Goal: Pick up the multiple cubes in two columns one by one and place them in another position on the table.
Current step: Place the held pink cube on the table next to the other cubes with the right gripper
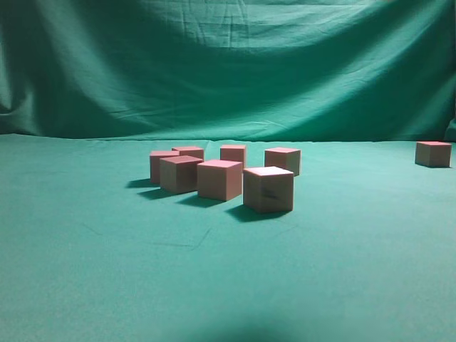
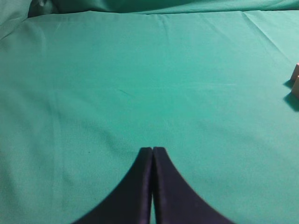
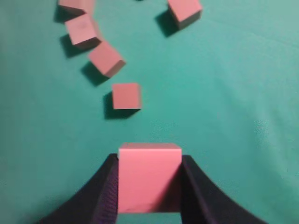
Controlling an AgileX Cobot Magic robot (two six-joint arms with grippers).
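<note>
Several pink-topped wooden cubes stand in two loose columns mid-table; the nearest cube [image 1: 268, 189] is at the front, with others [image 1: 219, 179] behind it. One cube [image 1: 433, 153] stands alone at the far right. My right gripper [image 3: 149, 161] is shut on a pink cube [image 3: 149, 177] and holds it above the cloth, with a loose cube [image 3: 126, 95] just ahead and more cubes [image 3: 106, 58] beyond. My left gripper [image 2: 153, 149] is shut and empty over bare cloth, with cube edges [image 2: 295, 79] at its far right. Neither gripper shows in the exterior view.
Green cloth [image 1: 107, 271] covers the table and hangs as a backdrop [image 1: 228, 64]. A cube [image 3: 184, 11] sits apart at the upper right of the right wrist view.
</note>
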